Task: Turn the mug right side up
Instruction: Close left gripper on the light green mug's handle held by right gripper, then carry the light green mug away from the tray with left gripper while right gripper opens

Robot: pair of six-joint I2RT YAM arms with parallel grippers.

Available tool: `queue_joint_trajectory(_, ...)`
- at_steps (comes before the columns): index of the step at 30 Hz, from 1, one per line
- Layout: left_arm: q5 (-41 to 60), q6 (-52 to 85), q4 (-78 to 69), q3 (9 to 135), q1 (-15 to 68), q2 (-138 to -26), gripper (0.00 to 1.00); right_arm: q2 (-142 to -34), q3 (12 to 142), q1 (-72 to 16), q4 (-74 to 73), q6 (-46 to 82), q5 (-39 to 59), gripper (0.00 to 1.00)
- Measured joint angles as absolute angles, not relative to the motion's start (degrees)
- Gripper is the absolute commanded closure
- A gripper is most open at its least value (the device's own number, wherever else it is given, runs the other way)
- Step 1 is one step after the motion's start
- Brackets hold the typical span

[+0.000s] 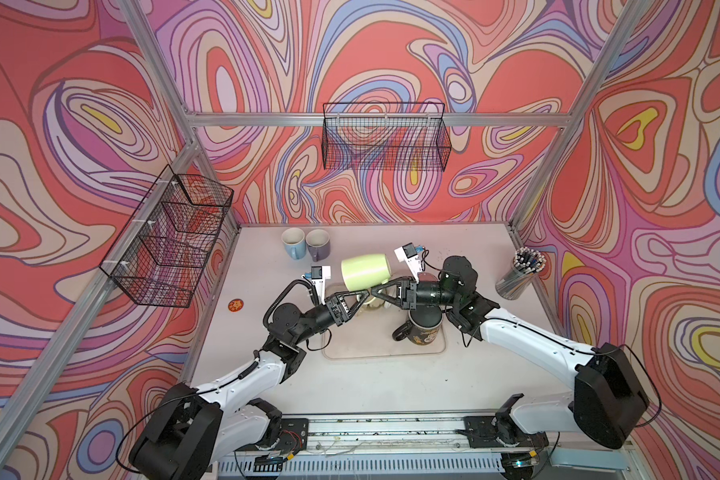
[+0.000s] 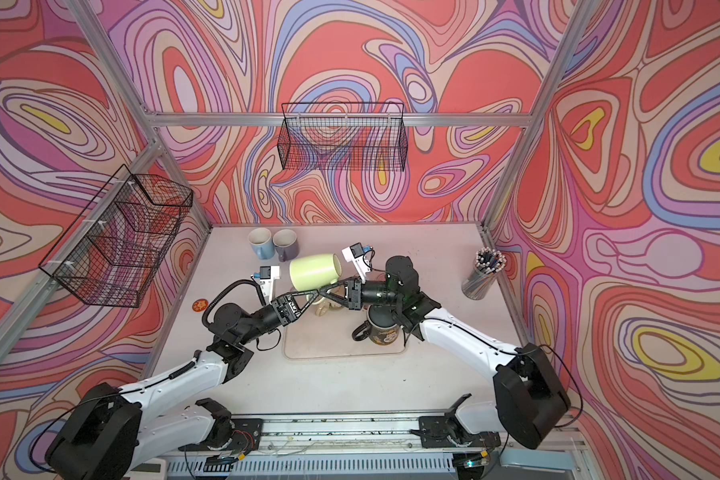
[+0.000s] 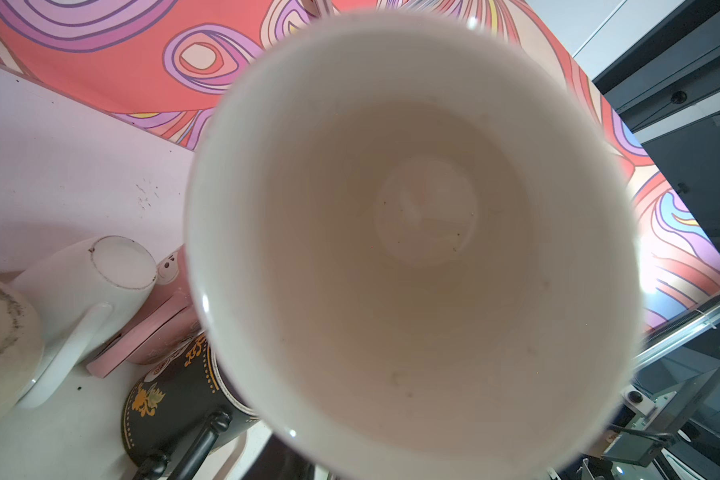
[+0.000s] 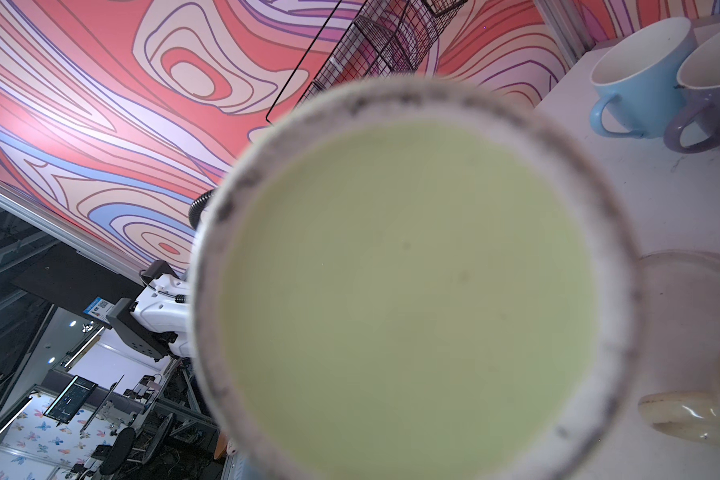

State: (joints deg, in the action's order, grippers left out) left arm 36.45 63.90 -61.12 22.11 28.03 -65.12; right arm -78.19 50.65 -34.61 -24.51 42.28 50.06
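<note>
The pale green mug (image 1: 366, 272) (image 2: 314, 272) hangs on its side above the tray. Its mouth faces my left arm and its base faces my right arm. The left wrist view looks straight into its white inside (image 3: 412, 232). The right wrist view is filled by its green base (image 4: 412, 291) with a dirty ring. My right gripper (image 1: 374, 289) (image 2: 324, 291) is shut on the mug's handle. The tips of my left gripper (image 1: 366, 294) (image 2: 316, 293) are at the handle, and the mug hides how they stand.
A beige tray (image 1: 385, 353) holds a black gold-printed mug (image 1: 422, 328), a cream mug (image 1: 371, 305), an upturned white mug (image 3: 100, 282) and a pink one (image 3: 171, 299). Blue (image 1: 293, 243) and purple (image 1: 317, 244) mugs stand upright at the back. A pen holder (image 1: 520, 272) is at right, and wire baskets (image 1: 385, 137) (image 1: 171, 237) hang on the walls.
</note>
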Motion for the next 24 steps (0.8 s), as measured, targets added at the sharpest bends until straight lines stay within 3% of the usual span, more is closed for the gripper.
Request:
queue_joint_trajectory(3, 36.80, 64.34, -61.17, 22.11, 28.03, -65.12, 0.74, -78.39, 50.65, -34.65, -24.56, 41.58, 50.00, 1.00)
queue_joint_trajectory(10, 38.06, 65.17, -62.04, 22.11, 27.73, -65.41, 0.99, -79.33, 50.65, -34.65, -25.04, 40.86, 49.34, 1.00)
queue_joint_trajectory(18, 38.54, 64.34, -62.76, 22.09, 27.42, -65.36, 1.00, -79.50, 50.92, -34.63, -24.67, 40.88, 49.39, 1.00)
queue_joint_trajectory(24, 36.14, 62.59, -58.41, 21.74, 27.44, -62.76, 1.00, -80.40, 52.51, -35.11, -20.71, 37.69, 48.49, 0.66)
